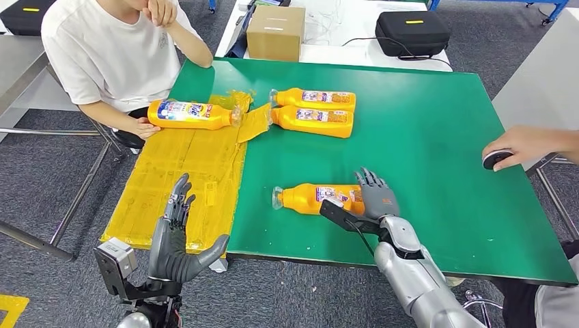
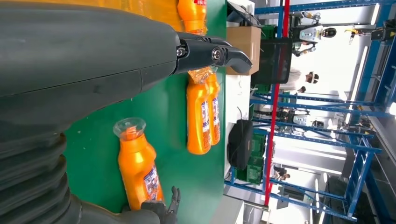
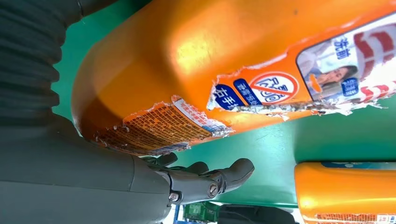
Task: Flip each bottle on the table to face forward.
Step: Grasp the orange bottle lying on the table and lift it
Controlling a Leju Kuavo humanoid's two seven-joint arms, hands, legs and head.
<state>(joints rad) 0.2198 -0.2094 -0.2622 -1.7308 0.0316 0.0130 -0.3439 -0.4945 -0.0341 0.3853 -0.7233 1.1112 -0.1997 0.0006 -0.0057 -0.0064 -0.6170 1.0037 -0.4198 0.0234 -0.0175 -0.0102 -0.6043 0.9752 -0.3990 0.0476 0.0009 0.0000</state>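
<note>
Four bottles lie flat. Our right hand [image 1: 377, 196] cups the nearest bottle [image 1: 315, 198] at its base, fingers spread over it for the flip, grip unclear. Left hand [image 1: 179, 240] open, holding nothing.

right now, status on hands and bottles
Left hand open, off table. Right hand resting on nearest bottle, grip unclear. Three bottles beyond, lying flat. Path clear.

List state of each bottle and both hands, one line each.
Nearest orange bottle: lying on its side, right hand at its base.
Two far orange bottles: lying side by side.
Bottle on yellow sheet: lying down, blue label up.
Left hand: open, off the table.
Right hand: fingers over the nearest bottle's base, grip unclear.
</note>
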